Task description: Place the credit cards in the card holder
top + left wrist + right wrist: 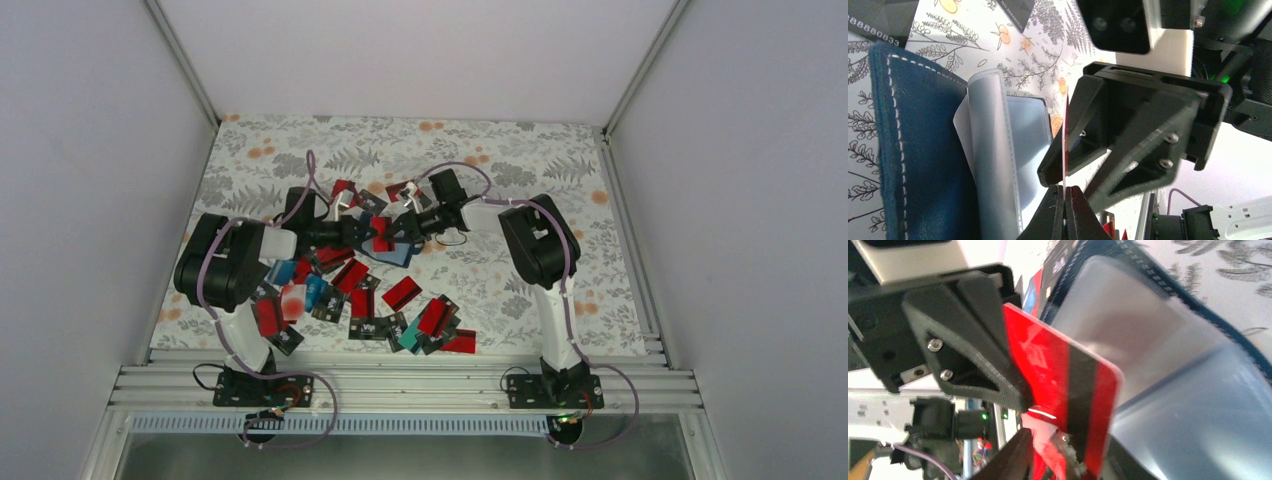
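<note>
Over the middle of the table my two grippers meet on one red credit card (380, 230) with a black stripe (1063, 385). The left gripper (1066, 189) is shut on its edge, and the card shows edge-on there. My right gripper (1068, 440) is open, its fingers (1128, 150) standing on either side of the same card. The card holder (396, 253) lies just below them, navy outside (913, 150), spread open with clear sleeves (998, 150) showing. Many more credit cards (400, 292) lie scattered on the cloth in front.
The floral cloth (520, 160) covers the table between white walls. Loose cards crowd the near left and centre (435, 318). A black card (878, 20) lies beside the holder. The aluminium rail (400, 380) runs along the near edge.
</note>
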